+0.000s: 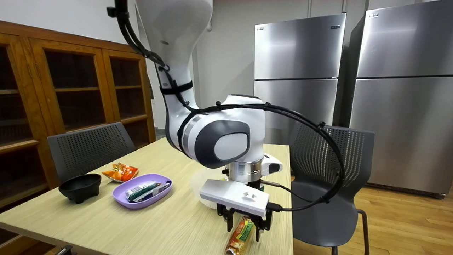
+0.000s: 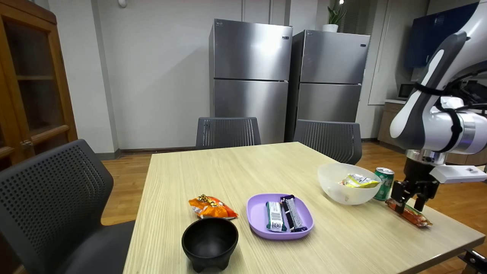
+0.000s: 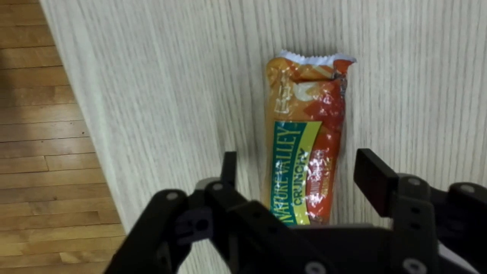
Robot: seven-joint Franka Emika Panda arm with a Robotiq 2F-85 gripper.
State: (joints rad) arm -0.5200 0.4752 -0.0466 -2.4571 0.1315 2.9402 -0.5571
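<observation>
Hanging with jaws apart, left and right of the long, shiny, orange plastic-wrapped granola bar (image 3: pixel 306 140), the black gripper (image 3: pixel 299 172) should softly pinch the bar's probably light, crumbly middle.

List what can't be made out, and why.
Wrist view: lower end of the long orange snack bar, behind the black claw.
Both exterior views: upper part of the white jointed arm, cut off by the edge.
An exterior view: most of the frosted plastic bowl, behind the arm.
An exterior view: print on the slim green packet, too small.
</observation>
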